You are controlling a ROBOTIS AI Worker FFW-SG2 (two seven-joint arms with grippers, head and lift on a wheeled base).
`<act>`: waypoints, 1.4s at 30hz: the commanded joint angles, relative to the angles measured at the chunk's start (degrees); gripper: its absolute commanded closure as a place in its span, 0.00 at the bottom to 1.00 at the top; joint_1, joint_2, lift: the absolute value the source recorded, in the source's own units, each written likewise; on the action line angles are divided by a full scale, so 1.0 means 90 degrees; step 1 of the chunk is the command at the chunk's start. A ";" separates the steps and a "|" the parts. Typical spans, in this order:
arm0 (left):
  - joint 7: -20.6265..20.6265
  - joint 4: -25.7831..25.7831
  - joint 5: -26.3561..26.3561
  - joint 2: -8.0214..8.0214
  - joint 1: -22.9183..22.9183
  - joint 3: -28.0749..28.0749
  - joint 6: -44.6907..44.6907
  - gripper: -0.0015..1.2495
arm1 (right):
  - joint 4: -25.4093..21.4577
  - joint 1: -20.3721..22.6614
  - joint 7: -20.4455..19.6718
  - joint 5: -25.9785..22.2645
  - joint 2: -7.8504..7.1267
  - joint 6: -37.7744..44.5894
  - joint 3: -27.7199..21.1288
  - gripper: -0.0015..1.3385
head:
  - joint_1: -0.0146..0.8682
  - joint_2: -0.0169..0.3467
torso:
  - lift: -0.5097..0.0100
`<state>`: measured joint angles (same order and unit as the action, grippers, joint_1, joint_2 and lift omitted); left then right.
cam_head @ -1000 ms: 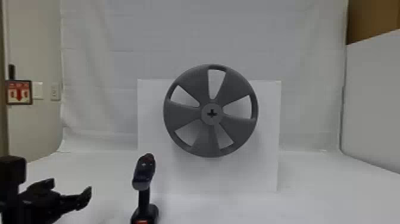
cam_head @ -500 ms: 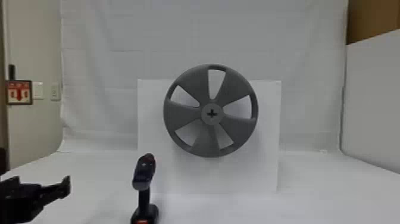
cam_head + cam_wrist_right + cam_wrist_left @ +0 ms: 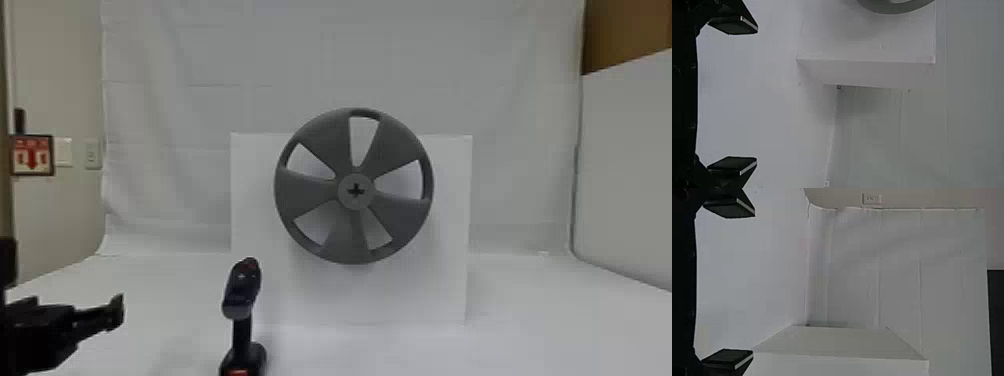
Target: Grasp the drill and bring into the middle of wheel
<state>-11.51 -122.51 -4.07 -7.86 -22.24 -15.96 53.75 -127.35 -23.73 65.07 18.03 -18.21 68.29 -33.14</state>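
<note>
The black drill stands upright on the white table, left of the wheel and nearer the camera. My left gripper is at the left edge of the head view, to the left of the drill and apart from it. In its wrist view the left gripper is open with nothing between its fingers. The grey wheel is mounted on the front of a white box, with a cross-shaped hole in its hub. My right gripper stands open and holds nothing; part of the wheel's rim shows in that wrist view.
The white box behind the wheel rests on the white table. White sheeting hangs behind it, and a white panel stands at the right side.
The left gripper first moved left toward the edge of the head view, away from the drill, then slightly back to the right. Drill and wheel have stayed put.
</note>
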 commanded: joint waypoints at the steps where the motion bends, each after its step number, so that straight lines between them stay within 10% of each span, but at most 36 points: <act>1: 0.0000 -0.0001 -0.0026 -0.0006 0.0000 -0.0004 0.0014 0.03 | 0.0000 -0.0009 -0.0004 0.0008 -0.0008 0.0000 0.0000 0.09 | 0.08 0.13 | 0.21; 42: -0.0108 0.0048 -0.0143 -0.0006 0.0118 -0.0023 -0.0054 0.03 | -0.0078 -0.0039 -0.0004 -0.0021 -0.0037 0.0010 -0.0019 0.09 | 0.08 0.13 | 0.21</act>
<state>-12.48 -122.08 -5.34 -7.93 -21.18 -16.30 53.26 -127.92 -24.08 65.09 17.92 -18.50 68.38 -33.27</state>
